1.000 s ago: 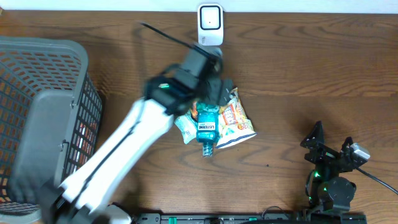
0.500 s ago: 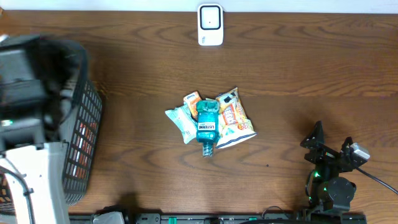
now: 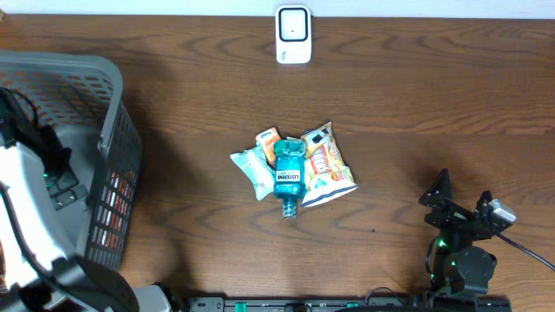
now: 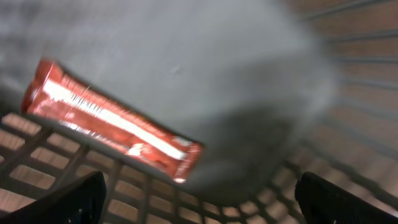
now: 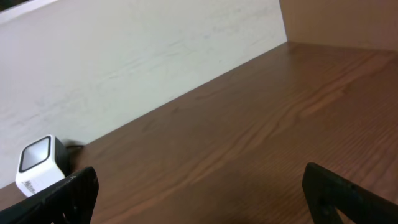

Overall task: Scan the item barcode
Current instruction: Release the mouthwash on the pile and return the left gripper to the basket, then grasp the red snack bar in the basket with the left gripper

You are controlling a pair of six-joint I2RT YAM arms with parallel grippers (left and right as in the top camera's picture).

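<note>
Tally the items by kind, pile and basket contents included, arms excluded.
Bottle: 1, teal mouthwash bottle
Packets: 3, snack bag, pale green packet, small orange packet
Scanner: 1, white scanner
Basket: 1, grey basket
Wrapped bar: 1, red bar lying in the grey basket
Total: 7

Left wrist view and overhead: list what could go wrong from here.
1. The red packet lies flat against the mesh of the basket. The open left gripper may snag the mesh or slip off the thin wrapper.
2. The mouthwash bottle rests on the snack packets. Lifting one item may roll or drag the others, possibly hiding barcodes from the scanner.
</note>
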